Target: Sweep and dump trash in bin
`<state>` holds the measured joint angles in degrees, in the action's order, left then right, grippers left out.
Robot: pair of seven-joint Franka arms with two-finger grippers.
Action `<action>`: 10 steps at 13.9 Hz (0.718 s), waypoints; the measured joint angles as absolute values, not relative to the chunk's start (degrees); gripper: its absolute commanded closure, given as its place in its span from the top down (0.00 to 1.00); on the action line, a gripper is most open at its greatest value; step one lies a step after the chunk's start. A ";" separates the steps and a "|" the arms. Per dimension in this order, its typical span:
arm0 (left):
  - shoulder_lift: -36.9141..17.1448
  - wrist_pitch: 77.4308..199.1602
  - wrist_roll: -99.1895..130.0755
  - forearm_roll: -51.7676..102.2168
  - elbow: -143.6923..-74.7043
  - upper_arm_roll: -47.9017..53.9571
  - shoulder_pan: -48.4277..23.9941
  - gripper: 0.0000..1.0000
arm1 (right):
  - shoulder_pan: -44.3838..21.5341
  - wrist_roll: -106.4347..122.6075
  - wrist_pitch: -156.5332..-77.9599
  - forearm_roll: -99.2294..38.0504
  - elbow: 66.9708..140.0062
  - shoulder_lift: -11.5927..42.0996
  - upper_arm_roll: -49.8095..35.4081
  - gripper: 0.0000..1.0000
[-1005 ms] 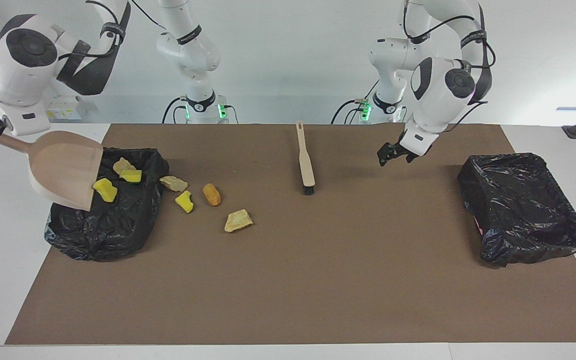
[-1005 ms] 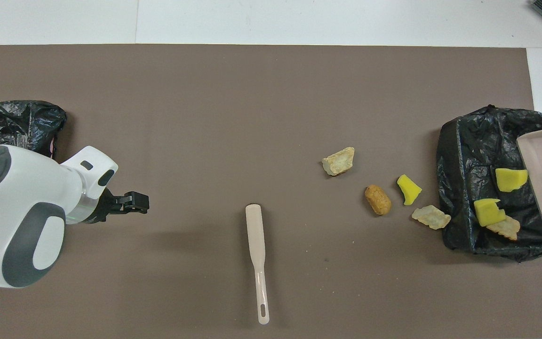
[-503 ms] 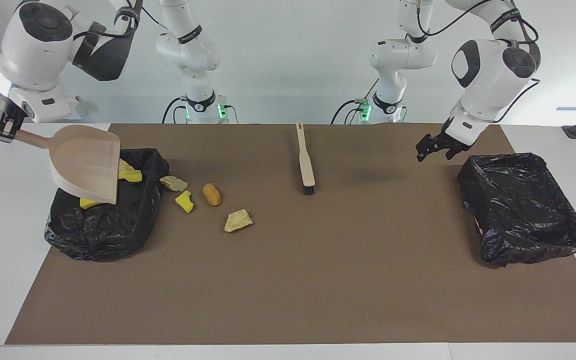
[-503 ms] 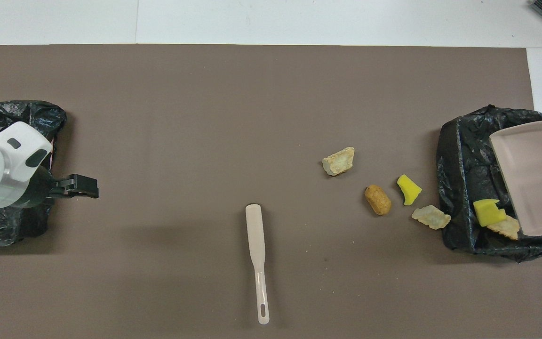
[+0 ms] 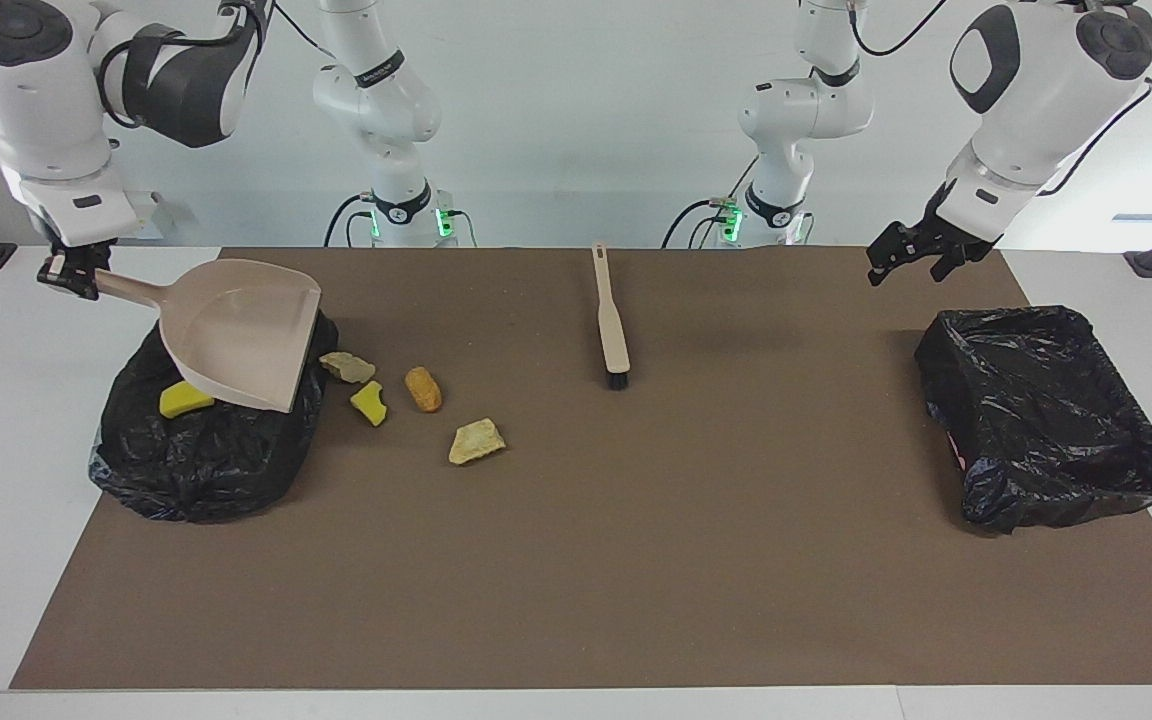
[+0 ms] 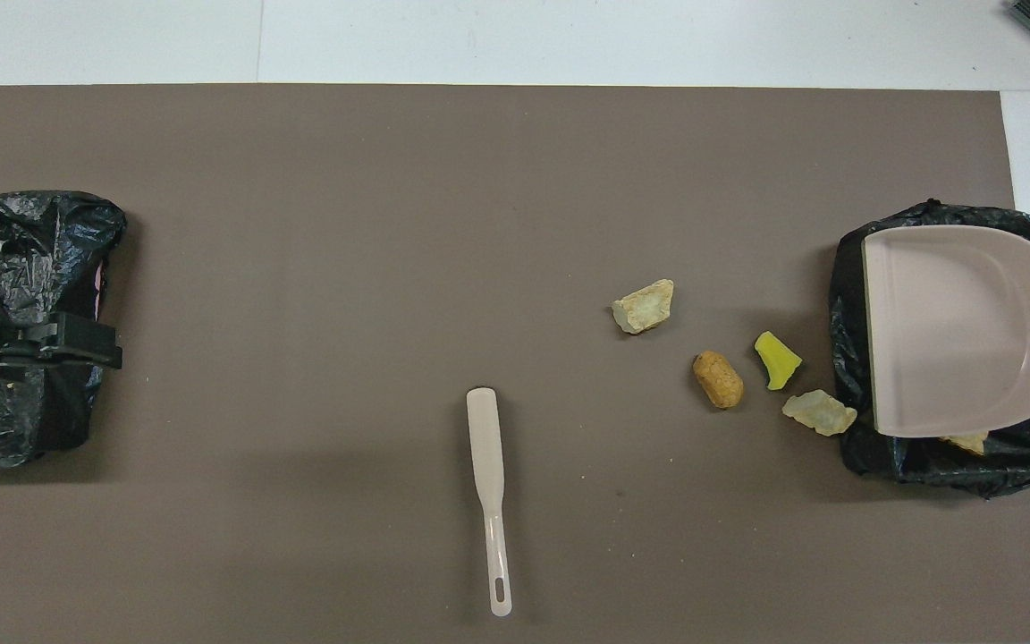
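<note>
Over the black-lined bin [image 5: 206, 450] at the right arm's end of the table, right gripper [image 5: 66, 275] clenched on the dustpan [image 5: 236, 345] handle, pan raised. Two yellow scraps and a tan one lie in that bin; four trash scraps [image 5: 424, 388] remain on the mat beside it. Left gripper [image 5: 904, 255] released, up beside the second bin [image 5: 1046, 415]. Brush [image 5: 612, 320] lies untouched mid-table.
</note>
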<state>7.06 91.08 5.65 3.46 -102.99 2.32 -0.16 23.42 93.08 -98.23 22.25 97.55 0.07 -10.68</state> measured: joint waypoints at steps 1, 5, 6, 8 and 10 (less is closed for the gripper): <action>7.07 89.70 5.65 3.29 -101.43 2.30 -0.15 1.00 | 23.29 89.95 -97.70 20.85 98.19 -0.06 -10.83 0.00; 7.16 87.04 5.63 2.59 -98.72 2.11 0.31 1.00 | 21.01 73.34 -96.55 15.64 100.43 -0.19 -11.26 0.00; 7.16 87.03 5.63 2.58 -98.72 2.11 0.37 1.00 | 19.37 67.20 -95.93 14.43 100.79 -0.18 -11.41 0.00; 7.16 87.03 5.64 2.58 -98.72 2.11 0.39 1.00 | 15.67 54.66 -95.27 11.08 101.31 -0.13 -11.62 0.00; 7.16 87.06 5.65 2.57 -98.65 2.11 0.40 1.00 | 11.96 42.77 -95.22 9.20 101.79 0.28 -11.72 0.00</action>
<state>7.16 87.06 5.65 2.57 -98.65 2.11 0.40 11.96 42.77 -95.22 9.20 101.79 0.28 -11.72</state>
